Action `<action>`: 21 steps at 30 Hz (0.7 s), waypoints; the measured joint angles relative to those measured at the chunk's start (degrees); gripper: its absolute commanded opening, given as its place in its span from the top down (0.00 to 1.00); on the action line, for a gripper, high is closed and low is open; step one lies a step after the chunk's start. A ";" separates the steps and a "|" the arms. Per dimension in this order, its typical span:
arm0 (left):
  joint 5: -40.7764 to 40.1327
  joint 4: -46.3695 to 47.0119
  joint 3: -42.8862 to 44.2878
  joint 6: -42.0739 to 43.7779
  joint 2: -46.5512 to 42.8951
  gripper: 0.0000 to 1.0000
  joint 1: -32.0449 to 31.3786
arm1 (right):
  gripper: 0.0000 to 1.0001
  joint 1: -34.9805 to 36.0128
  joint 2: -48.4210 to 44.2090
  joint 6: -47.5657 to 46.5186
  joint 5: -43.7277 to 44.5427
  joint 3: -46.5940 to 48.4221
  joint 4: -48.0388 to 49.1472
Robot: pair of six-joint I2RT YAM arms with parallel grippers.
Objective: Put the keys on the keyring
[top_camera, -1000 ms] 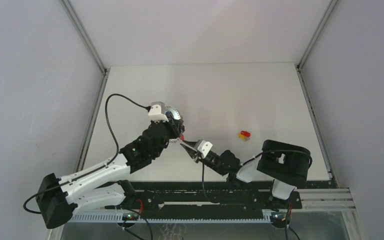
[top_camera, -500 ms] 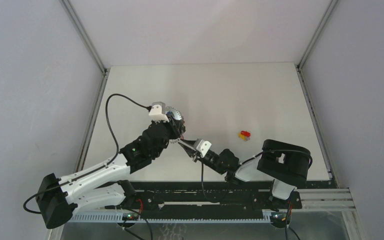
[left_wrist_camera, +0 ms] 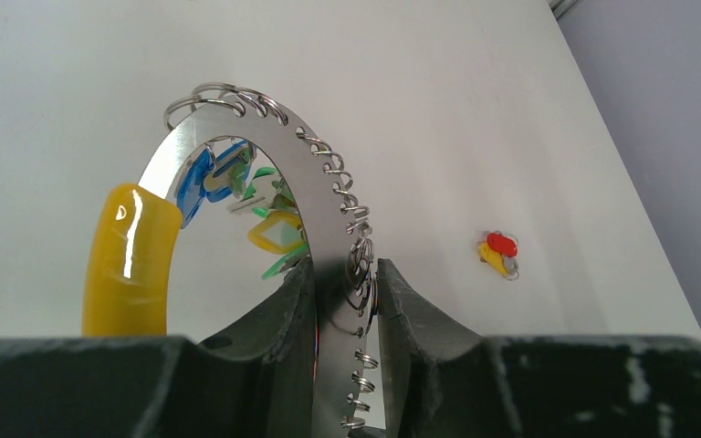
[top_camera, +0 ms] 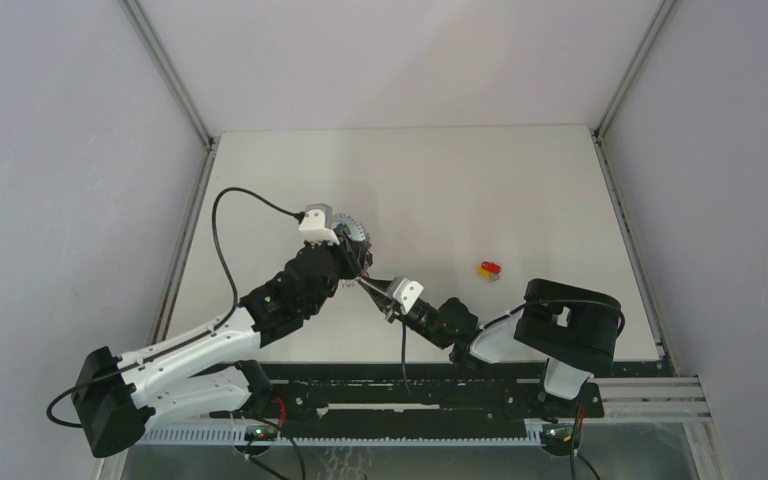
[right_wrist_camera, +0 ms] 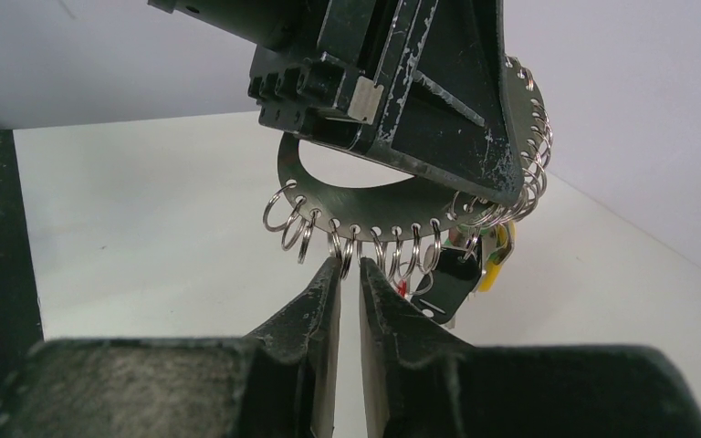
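My left gripper [top_camera: 352, 257] [left_wrist_camera: 345, 269] is shut on the keyring [top_camera: 348, 230] [left_wrist_camera: 324, 219], a flat grey metal ring edged with small split rings, and holds it upright above the table. The ring has a yellow sleeve [left_wrist_camera: 128, 265] and a bunch of blue, green and yellow keys [left_wrist_camera: 269, 228]. My right gripper [top_camera: 363, 283] [right_wrist_camera: 349, 263] reaches up from below, its jaws nearly closed around one small split ring on the keyring's lower edge [right_wrist_camera: 365, 205]. The loose red and yellow keys [top_camera: 489, 269] [left_wrist_camera: 497, 253] lie together on the table to the right.
The white table [top_camera: 460, 190] is walled on three sides by grey panels. A black rail [top_camera: 410, 385] runs along the near edge by the arm bases. A black tag [right_wrist_camera: 447, 274] hangs from the keyring beside my right fingers.
Both grippers shifted only slightly. The right gripper's tip crept a little left toward the keyring's edge. The loose keys have not moved.
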 measured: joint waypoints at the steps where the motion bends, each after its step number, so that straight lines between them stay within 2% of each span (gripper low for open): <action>1: 0.17 0.00 0.00 0.00 0.00 1.00 0.00 | 0.88 0.00 0.00 -0.02 -0.02 0.00 0.00; 21: 0.85 -0.07 0.00 1.14 0.00 1.00 0.00 | 0.86 0.31 0.37 -6.12 0.79 0.00 -0.02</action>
